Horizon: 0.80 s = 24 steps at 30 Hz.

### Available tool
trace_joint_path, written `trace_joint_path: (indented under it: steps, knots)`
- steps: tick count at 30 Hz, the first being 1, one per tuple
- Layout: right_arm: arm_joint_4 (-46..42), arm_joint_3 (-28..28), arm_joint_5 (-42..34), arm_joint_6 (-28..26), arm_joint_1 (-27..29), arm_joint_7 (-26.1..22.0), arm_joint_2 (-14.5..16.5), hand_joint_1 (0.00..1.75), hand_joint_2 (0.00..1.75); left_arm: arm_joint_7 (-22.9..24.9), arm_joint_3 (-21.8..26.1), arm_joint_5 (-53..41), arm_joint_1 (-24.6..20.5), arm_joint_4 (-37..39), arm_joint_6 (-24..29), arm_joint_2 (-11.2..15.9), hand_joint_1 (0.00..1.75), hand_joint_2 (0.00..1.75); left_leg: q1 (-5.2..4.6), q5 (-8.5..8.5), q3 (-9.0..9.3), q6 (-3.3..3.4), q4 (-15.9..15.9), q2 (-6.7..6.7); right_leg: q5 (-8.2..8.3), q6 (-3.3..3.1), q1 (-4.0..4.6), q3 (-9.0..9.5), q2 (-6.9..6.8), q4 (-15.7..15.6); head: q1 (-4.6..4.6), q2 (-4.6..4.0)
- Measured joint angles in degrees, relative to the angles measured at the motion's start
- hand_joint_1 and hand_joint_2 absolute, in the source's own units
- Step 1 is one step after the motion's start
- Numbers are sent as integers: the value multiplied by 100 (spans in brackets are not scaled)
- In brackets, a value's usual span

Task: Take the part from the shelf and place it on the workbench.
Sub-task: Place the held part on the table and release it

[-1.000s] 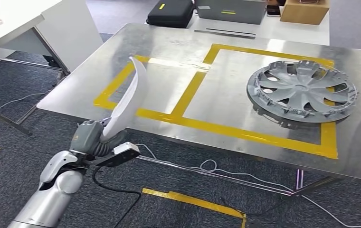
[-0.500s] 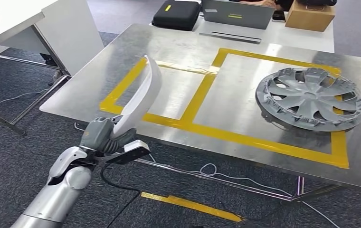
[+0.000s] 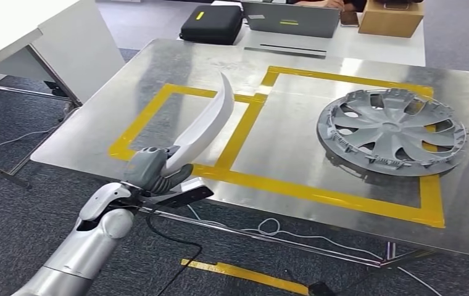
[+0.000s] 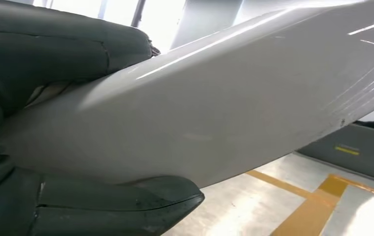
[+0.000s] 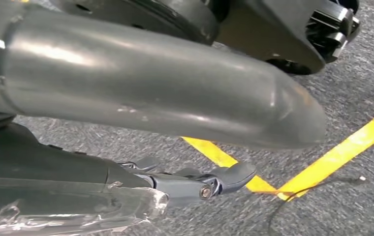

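Note:
My left hand [image 3: 155,169] grips the lower end of a long, curved white part [image 3: 204,126]. The part rises at a slant over the near edge of the metal workbench [image 3: 294,129], and its tip is above the left yellow-taped square [image 3: 158,111]. In the left wrist view the glossy part [image 4: 224,108] lies between dark fingers [image 4: 77,44], with the bench and its tape beneath. My right hand [image 5: 67,169] hangs over the carpet, its fingers [image 5: 195,184] stretched out and holding nothing.
A grey hubcap [image 3: 392,132] lies in the right taped square. A black case [image 3: 212,23], a laptop [image 3: 290,18] and a cardboard box [image 3: 391,15] sit on the table behind. A white table [image 3: 47,31] stands at left. Cables [image 3: 269,222] run under the bench.
My left hand has carried the white part forward and to the right, farther over the left taped square. The camera has shifted slightly too.

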Motion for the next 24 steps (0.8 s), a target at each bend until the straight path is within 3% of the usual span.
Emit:
trace_joint_path:
  steps: [1,2,4,5,7,11,12,15,16,17,19,20,22,24]
  knots:
    - [0,-1,0,-18,3,12,7,0,0,12,-11,-1,-5,40,-13,-3,175,175,0,113,-94,12,43,0,-32,2,4,43,12,0,1,0]
    - [0,-1,5,-37,4,30,21,0,0,33,-20,-7,-21,91,-30,-10,175,175,-2,337,-76,35,-134,0,-68,7,9,96,24,0,0,0]
    - [1,2,24,-34,1,52,51,0,0,100,-39,-35,-100,199,-55,-26,175,175,-21,868,162,111,-824,-1,-144,30,24,192,42,-3,3,0]
    - [1,4,37,-21,-5,61,65,0,0,140,-53,-50,-159,267,-64,-39,175,175,-37,1033,289,150,-1147,-2,-178,53,31,226,48,-4,7,0]
    - [2,8,58,17,-11,67,75,0,0,314,-84,-154,-283,424,-85,-65,175,175,-68,1049,423,196,-1480,-4,-214,110,36,227,45,-14,12,0]
    - [1,30,90,37,34,29,76,0,0,853,-103,-509,-436,859,-62,-86,175,175,-31,983,512,245,-1649,-9,-313,233,36,182,24,73,12,0]
    - [0,36,95,36,53,14,76,0,0,910,-101,-569,-460,970,-40,-85,175,175,-15,974,543,265,-1675,-6,-416,259,34,56,19,303,20,0]
    - [1,47,104,34,111,-7,76,0,0,962,-98,-652,-492,1276,-9,-77,175,175,-16,914,599,309,-1680,-4,-753,304,21,-622,10,1390,32,0]
    - [2,50,105,33,133,-10,76,0,0,966,-98,-659,-485,1352,-8,-74,175,175,-17,886,628,312,-1679,-6,-716,313,20,-779,9,1560,30,0]
    - [2,52,106,29,151,-10,76,0,0,986,-98,-677,-482,1415,-9,-72,175,175,-16,855,669,308,-1677,-10,-559,315,20,-828,7,1511,33,0]
    - [2,54,105,19,166,-5,76,0,0,1117,-95,-770,-504,1519,-26,-71,175,175,-13,777,780,280,-1675,-18,-31,306,20,-623,-5,845,35,0]
    - [3,54,105,17,164,0,76,0,0,1223,-88,-828,-540,1587,-43,-70,175,175,-23,740,820,256,-1671,-21,154,296,28,-462,-14,500,36,0]
    - [5,55,115,30,155,11,76,0,0,1455,-26,-904,-650,1763,-71,-73,175,175,-46,695,841,215,-1653,-24,246,254,36,-253,-21,88,25,0]
    - [7,55,146,50,160,29,75,0,0,1695,86,-949,-787,1959,-43,-89,175,175,-60,699,832,231,-1645,-25,209,225,34,-207,-9,6,7,0]
